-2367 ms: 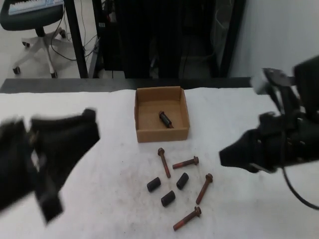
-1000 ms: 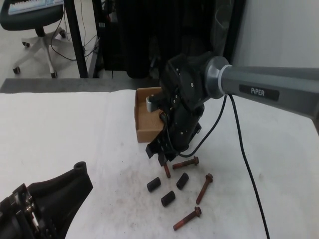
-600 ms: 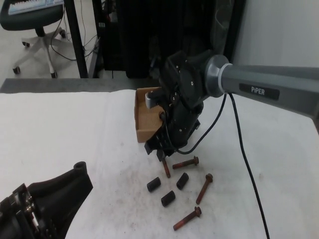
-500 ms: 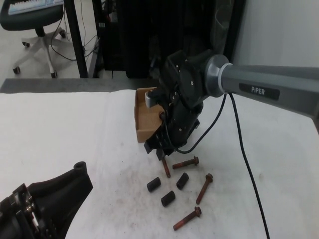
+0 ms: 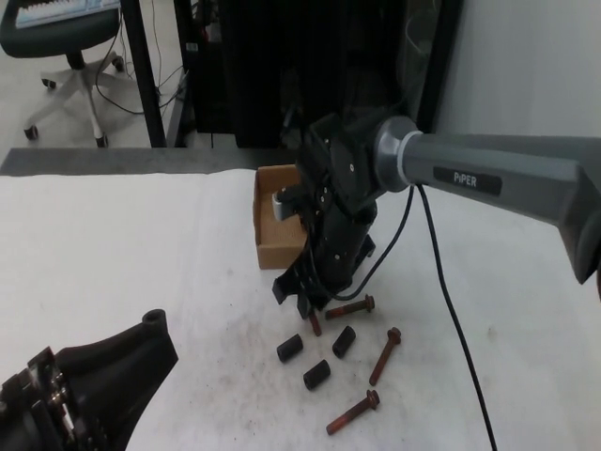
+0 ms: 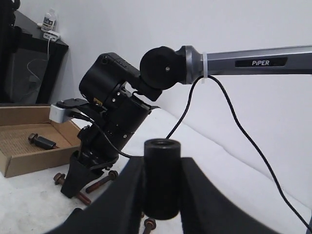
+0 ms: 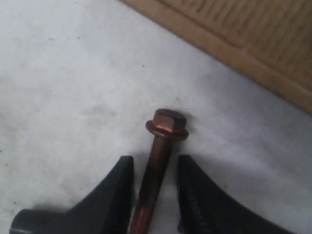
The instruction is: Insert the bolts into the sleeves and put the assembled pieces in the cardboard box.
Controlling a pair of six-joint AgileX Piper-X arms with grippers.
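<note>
The bolt [image 7: 161,146] nearest the cardboard box [image 5: 266,249] lies flat on the white cloth [image 5: 141,244], its hexagonal head pointing toward the box wall. The right gripper [image 7: 154,170] now straddles its shank: one finger stands on each side, narrowly spread, with a sliver of cloth visible between finger and shank, so the bolt is bracketed but apparently not yet pinched.

Two seconds earlier this arm was drawn back at the right edge of the bench. It has since swung in over the parts and, within the last second, settled a little lower onto this bolt.

The left gripper [image 6: 163,163], which was blurred in motion at the left edge, now rests low at the near left corner. Its fingers are pressed on a sleeve [image 6: 162,178] held upright with the bore facing up.

One assembled piece [image 6: 43,141] already lies in the box. Three other bolts [image 5: 349,305] [image 5: 385,355] [image 5: 352,412] and three loose sleeves [image 5: 290,348] [image 5: 344,340] [image 5: 316,374] remain on the cloth just beside the right gripper.

Interpretation: the second assembly is beginning. Closing on the shank and lifting appear to be next, with the held sleeve ready to receive the bolt.
</note>
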